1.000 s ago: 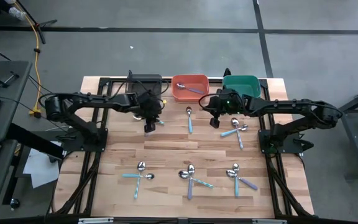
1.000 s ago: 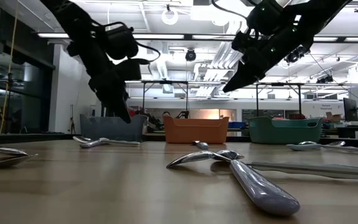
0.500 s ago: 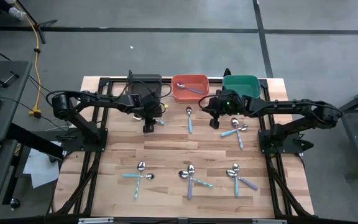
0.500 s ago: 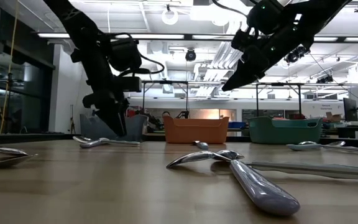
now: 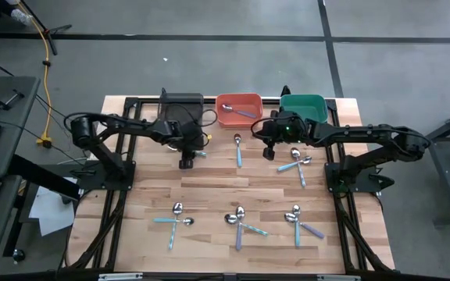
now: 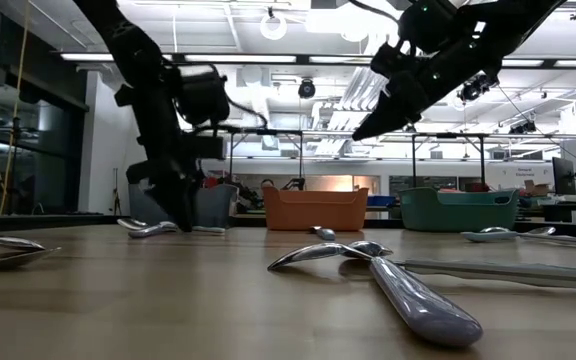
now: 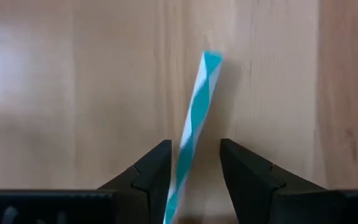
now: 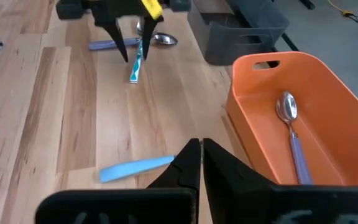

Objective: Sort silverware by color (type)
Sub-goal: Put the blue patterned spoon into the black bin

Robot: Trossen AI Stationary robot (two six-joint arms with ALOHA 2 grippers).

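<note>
My left gripper is low over the table in front of the grey bin, open. Its fingers stand on either side of a spoon's teal-and-white striped handle, which lies flat on the wood. That spoon's bowl lies to the left. My right gripper hovers shut above the table near the teal bin. It is to the right of a light-blue-handled spoon, whose handle shows in the right wrist view. One lavender-handled spoon lies in the orange bin. My left gripper comes at the striped handle from above, fingers pointing down and set across it. The handle runs close beside one finger. I cannot tell whether that finger touches it.
More spoons lie on the wood: a pair right of my right gripper, and three small groups along the near part. The three bins line the far edge. Bare wood lies between the far row and the near groups.
My left gripper has come down toward the table and turned from a slant to nearly upright, ending over the striped spoon handle. The spoons have stayed where they were.
</note>
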